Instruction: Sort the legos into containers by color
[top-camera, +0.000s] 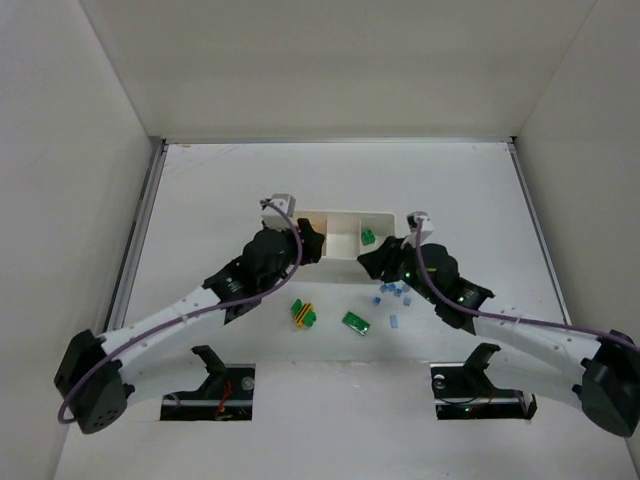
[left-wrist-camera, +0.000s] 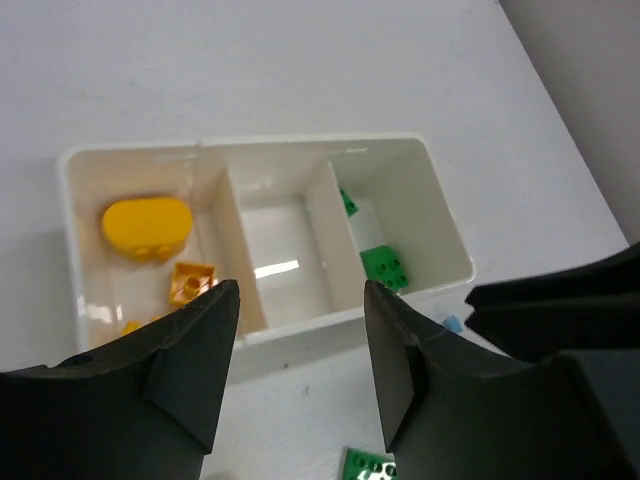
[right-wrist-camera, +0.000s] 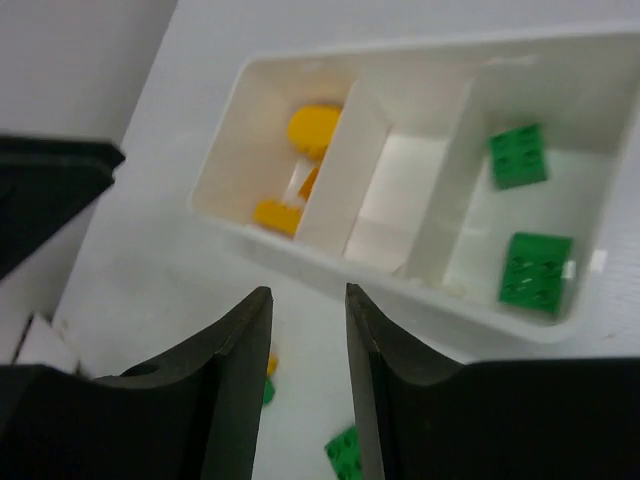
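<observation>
Tray (top-camera: 350, 214): white, three compartments. We see it midway between the tabletop's (top-camera: 230, 180) left and right edges, somewhat nearer the far edge.
- Left compartment holds yellow bricks (left-wrist-camera: 146, 229): one rounded, one square, and another bit by the front wall.
- Right compartment holds two green bricks (right-wrist-camera: 519, 156), lying apart from each other.

Left arm (top-camera: 175, 318) and right arm (top-camera: 530, 333) angle in from the near edge toward the tray.
- Left gripper (left-wrist-camera: 300, 300) is at the tray's left end, on its near side. Jaws stand apart with a clear gap and nothing between them.
- Right gripper (right-wrist-camera: 303, 300) is by the tray's right near corner. Jaws are only narrowly apart and also hold nothing.
- No finger touches the tray wall.

Loose on the tabletop, all on the tray's near side:
- light blue bricks (top-camera: 392, 292) in a small cluster just beside the right gripper
- one more blue brick (top-camera: 393, 322) a little closer to the near edge
- a green brick (top-camera: 356, 322) near the middle
- left of it, a green-and-yellow piece (top-camera: 303, 313). It looks like two bricks stacked, but it's too small in the top view to be sure.
</observation>
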